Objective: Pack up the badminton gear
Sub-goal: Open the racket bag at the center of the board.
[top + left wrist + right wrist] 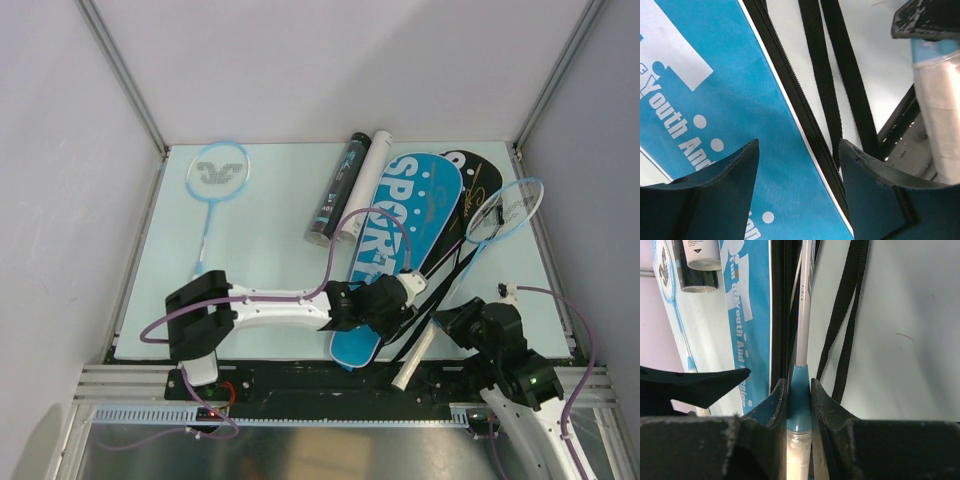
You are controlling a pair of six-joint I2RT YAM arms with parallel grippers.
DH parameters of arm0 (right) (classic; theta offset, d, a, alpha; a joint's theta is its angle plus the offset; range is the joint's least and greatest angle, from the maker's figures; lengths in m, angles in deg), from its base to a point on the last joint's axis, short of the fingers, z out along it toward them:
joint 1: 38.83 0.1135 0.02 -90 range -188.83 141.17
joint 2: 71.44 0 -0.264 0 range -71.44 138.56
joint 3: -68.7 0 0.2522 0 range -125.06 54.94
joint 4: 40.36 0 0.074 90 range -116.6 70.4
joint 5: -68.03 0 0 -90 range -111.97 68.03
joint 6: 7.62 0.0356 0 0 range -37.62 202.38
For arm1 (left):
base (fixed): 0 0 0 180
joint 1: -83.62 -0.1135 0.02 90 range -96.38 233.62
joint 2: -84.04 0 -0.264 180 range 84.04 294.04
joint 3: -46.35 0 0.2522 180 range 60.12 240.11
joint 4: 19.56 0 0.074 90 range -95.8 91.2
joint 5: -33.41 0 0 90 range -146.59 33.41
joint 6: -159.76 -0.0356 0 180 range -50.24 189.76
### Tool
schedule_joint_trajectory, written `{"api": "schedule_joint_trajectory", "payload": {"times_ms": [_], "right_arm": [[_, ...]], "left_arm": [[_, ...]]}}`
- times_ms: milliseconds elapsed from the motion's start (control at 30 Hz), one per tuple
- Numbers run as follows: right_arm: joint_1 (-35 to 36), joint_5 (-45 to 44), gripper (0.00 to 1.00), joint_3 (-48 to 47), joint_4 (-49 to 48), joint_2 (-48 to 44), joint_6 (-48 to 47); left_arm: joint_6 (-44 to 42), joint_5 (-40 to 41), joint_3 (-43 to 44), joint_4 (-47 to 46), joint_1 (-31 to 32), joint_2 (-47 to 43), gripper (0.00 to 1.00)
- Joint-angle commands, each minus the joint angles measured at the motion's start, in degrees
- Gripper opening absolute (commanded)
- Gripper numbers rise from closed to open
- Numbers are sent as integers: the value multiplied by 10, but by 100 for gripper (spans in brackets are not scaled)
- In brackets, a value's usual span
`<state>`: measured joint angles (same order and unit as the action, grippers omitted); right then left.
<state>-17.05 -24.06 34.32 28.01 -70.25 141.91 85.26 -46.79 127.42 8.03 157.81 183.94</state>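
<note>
A blue "SPORT" bag (400, 235) lies mid-table, partly over a black bag (482, 178). My left gripper (404, 292) hangs open just above the blue bag's zipped right edge (790, 85); nothing sits between its fingers (722, 185). My right gripper (452, 322) is shut on a light-blue racket, the pads clamping the blue cone (800, 390) above the white handle (413, 362). That racket's head (506, 210) lies at the right, beside the bags. A second light-blue racket (214, 178) lies at the far left. A black tube (338, 192) and a white tube (364, 185) lie side by side at the back.
Black carrying straps (832, 80) trail across the table between the blue bag and the held racket. The table's near edge and metal rail (330, 385) run just on the near side of both grippers. Walls close in the left, back and right sides.
</note>
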Motion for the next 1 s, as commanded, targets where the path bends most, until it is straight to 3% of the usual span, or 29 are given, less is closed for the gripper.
{"api": "schedule_joint_trajectory", "payload": {"times_ms": [0, 167, 233, 300, 433, 467, 700, 967], "right_arm": [[1, 1, 0, -17, -26, -8, 2], [1, 4, 0, -17, -34, -9, -2], [1, 5, 0, -17, -35, -9, -3], [1, 8, 0, -17, -37, -9, -5], [1, 32, 0, -15, -65, -9, -15], [1, 40, 0, -13, -80, -6, -19], [2, 98, 0, -10, -158, 51, -22], [5, 126, 0, -12, -126, 52, 1]], "left_arm": [[-29, 0, 25, -20, 4, 16, 68], [-44, 10, 29, -24, 6, 34, 67], [-47, 14, 29, -24, 6, 39, 62], [-48, 23, 28, -23, 5, 40, 48], [-50, 52, 36, -23, 5, 29, 9], [-51, 48, 41, -23, 4, 25, 5], [-6, -18, 67, -20, -44, 7, 0], [8, -17, 91, -18, -98, -4, 0]]}}
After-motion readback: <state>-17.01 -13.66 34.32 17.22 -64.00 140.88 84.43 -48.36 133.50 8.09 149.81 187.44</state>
